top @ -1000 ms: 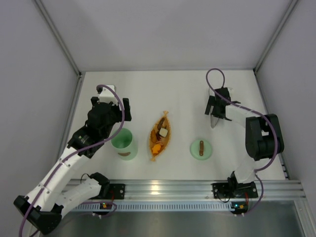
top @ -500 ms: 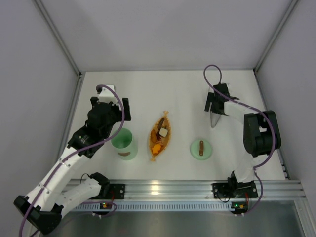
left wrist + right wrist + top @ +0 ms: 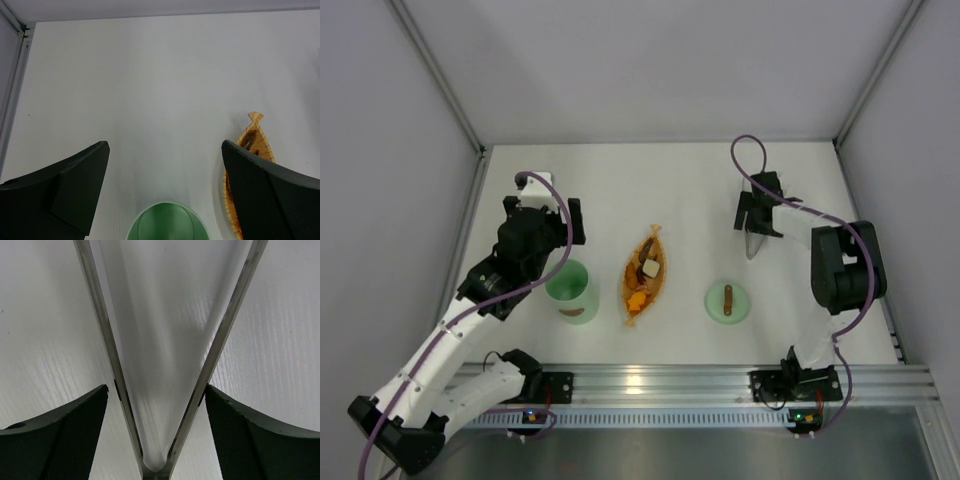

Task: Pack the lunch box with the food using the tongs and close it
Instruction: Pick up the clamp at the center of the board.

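Both pairs of jaws are spread: nearer, the left gripper is held near the lunch box; farther right on the table, the tongs are straddled by the right gripper and should be pinched evenly near the joined end.

Both arms look like the same kit, honestly: white shells on the long links and chunky black housings at the joints, left arm and right arm alike. Each one has a purple cable that loops out wide and runs back toward the silver slotted rail. Black base blocks are bolted onto that rail, with tiny orange and green lights on its near side. The fingers are matte black wedges with a fine dotted mesh on the inner face.
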You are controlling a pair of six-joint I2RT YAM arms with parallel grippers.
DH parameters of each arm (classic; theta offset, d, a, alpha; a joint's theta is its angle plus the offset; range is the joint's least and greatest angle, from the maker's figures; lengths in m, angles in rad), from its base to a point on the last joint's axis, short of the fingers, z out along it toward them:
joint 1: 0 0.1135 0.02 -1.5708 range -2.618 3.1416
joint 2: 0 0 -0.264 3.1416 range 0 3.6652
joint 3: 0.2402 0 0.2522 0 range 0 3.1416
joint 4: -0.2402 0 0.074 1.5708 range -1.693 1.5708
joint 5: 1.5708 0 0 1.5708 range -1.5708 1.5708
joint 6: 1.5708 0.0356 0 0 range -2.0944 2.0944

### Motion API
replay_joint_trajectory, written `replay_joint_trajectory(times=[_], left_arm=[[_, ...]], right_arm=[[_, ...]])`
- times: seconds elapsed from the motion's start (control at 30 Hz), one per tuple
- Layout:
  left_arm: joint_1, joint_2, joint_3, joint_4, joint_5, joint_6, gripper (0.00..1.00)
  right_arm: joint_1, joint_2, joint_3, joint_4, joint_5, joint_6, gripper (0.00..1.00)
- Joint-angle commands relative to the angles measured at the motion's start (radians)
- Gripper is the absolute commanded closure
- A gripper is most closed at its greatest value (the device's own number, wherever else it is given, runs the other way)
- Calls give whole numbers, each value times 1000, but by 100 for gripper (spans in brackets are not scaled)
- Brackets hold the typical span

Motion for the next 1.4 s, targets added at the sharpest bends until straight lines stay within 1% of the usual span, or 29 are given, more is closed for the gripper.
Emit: replay_joint_trajectory(times=[0.0,0.23,0.37,0.53,0.7,0.8,0.83,0.9,0.93,1.07,1.37], left_arm=[[-2,-9,-5,56,-17,14,1],[-2,-9,-6,55,-19,16,1],[-2,-9,-5,56,-19,16,1],[-2,-9,-6,56,-21,16,1],[-2,-7,-6,58,-21,16,1],[-2,-7,-6,56,-21,16,1],[-2,-7,-6,58,-21,16,1],[-2,-7,-6,56,-21,16,1],[-3,-7,-6,56,-21,16,1],[-2,-9,-6,56,-22,16,1],[-2,-6,-6,56,-25,16,1]], right_arm=[[17,14,17,-20,16,18,23],[16,41,40,-45,15,29,23],[14,50,49,-54,7,34,26],[8,49,44,-52,4,48,25],[-9,53,38,-46,-31,55,27],[-20,44,20,-28,-74,66,31],[-20,40,14,-22,-82,67,34],[-20,32,8,-19,-88,69,37],[-18,20,3,-17,-90,68,40],[-17,-34,-3,-26,-85,64,45],[17,-244,-18,-98,-68,40,45]])
